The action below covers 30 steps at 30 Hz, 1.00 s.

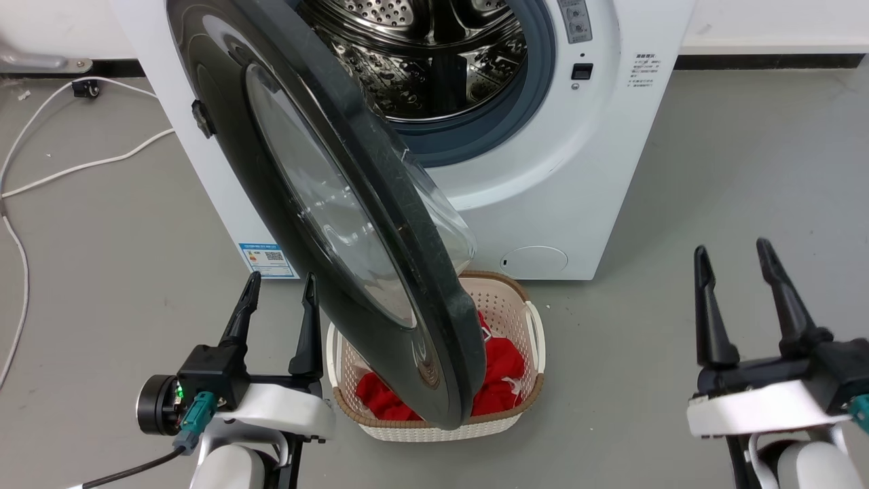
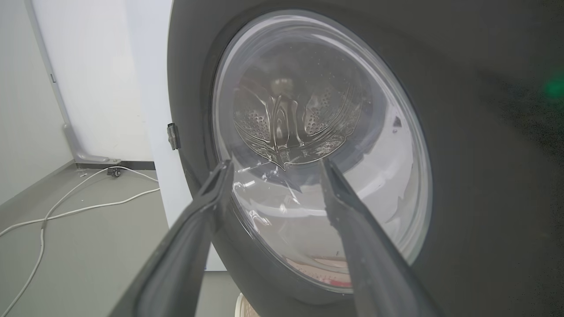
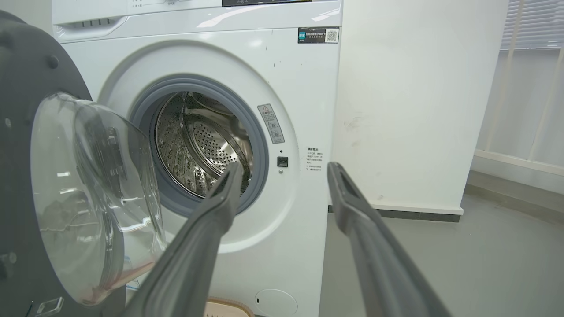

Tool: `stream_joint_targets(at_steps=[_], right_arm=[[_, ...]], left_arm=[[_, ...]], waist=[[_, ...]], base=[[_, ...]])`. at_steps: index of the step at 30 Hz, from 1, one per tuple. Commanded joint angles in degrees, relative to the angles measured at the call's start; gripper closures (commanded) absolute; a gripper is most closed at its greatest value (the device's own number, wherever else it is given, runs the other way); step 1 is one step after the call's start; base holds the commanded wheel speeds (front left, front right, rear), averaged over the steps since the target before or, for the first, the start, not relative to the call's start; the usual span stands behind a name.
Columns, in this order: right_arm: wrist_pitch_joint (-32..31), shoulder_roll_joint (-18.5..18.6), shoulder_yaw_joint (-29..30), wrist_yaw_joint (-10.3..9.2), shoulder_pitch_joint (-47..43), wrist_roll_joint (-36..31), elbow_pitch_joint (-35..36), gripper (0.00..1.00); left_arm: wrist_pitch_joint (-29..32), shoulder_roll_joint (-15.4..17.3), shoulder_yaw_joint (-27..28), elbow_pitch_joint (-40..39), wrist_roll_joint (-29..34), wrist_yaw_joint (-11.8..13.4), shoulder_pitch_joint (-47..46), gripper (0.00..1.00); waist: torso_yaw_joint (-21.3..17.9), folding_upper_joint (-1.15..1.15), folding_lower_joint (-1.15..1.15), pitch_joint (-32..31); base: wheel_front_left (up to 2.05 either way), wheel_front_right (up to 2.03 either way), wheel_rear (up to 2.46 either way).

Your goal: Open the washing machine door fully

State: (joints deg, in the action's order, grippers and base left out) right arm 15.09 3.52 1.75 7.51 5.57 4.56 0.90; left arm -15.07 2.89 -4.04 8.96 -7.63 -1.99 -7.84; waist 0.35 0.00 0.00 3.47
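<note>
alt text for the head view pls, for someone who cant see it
A white washing machine stands with its round black-rimmed door swung partly open toward the camera, showing the steel drum. A cream basket of red clothes sits on the floor, partly hidden by the door. The left gripper and right gripper are open, holding nothing.

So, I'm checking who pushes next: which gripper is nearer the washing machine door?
Left. The left gripper is close beside the washing machine door, at its outer face; the right gripper stands well apart.
</note>
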Motion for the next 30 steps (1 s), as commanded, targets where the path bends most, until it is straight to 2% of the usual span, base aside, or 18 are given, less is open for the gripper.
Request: stream_joint_targets(at_steps=[1, 4, 12, 19, 20, 21, 22, 30], right_arm=[[0.06, -0.4, -0.29, -0.04, -2.05, -2.29, 0.47, 0.0], [-0.46, -0.68, -0.66, -0.04, -4.16, -3.98, -0.79, 0.0], [-0.27, -0.73, -0.21, -0.04, -5.05, 0.23, -4.08, 0.0], [-0.07, -0.75, 0.0, -0.04, -4.18, 0.67, -4.81, 0.0], [-0.03, -0.75, 0.02, -0.04, -4.06, 0.72, -4.87, 0.0], [-0.01, -0.75, 0.01, -0.04, -3.97, 0.74, -4.95, 0.0], [-0.03, -0.75, 0.02, -0.04, -3.92, 0.78, -4.99, 0.0], [0.07, -0.75, -0.22, -0.04, -3.62, 1.49, -5.07, 0.0]], left_arm=[[-0.14, -0.04, 0.1, -0.22, 0.43, -0.06, -0.25, 0.0], [-0.14, -0.04, 0.16, -0.39, 0.48, -0.14, -0.29, 0.0], [-0.14, -0.04, 0.35, -0.78, 0.91, -0.26, -0.23, 0.0], [-0.14, -0.04, 0.25, -0.87, 0.87, -0.35, -0.28, 0.0], [-0.14, -0.04, 0.23, -0.91, 0.82, -0.34, -0.25, 0.22], [-0.14, -0.04, 0.23, -1.06, 0.78, -0.33, -0.24, 0.68], [-0.14, -0.04, 0.19, -1.12, 0.79, -0.37, -0.2, 1.0], [-0.14, -0.03, 0.47, -3.64, 0.03, -0.28, -0.82, 1.0]], waist=[[0.08, 0.0, 0.0, -0.03], [0.08, 0.0, 0.0, 0.01], [-0.22, 0.0, 0.0, 0.18], [-0.3, 0.0, 0.0, 0.26], [-0.3, 0.0, 0.0, 0.26], [-0.3, 0.0, 0.0, 0.27], [-0.29, 0.0, 0.0, 0.31], [-0.28, 0.0, 0.0, 0.73]], base=[[0.0, 0.0, 0.0], [0.0, 0.0, 0.0], [0.0, 0.0, 0.0], [0.0, 0.0, 0.0], [0.0, 0.0, 0.0], [0.0, 0.0, 0.0], [0.0, 0.0, 0.0], [0.0, 0.0, 0.0]])
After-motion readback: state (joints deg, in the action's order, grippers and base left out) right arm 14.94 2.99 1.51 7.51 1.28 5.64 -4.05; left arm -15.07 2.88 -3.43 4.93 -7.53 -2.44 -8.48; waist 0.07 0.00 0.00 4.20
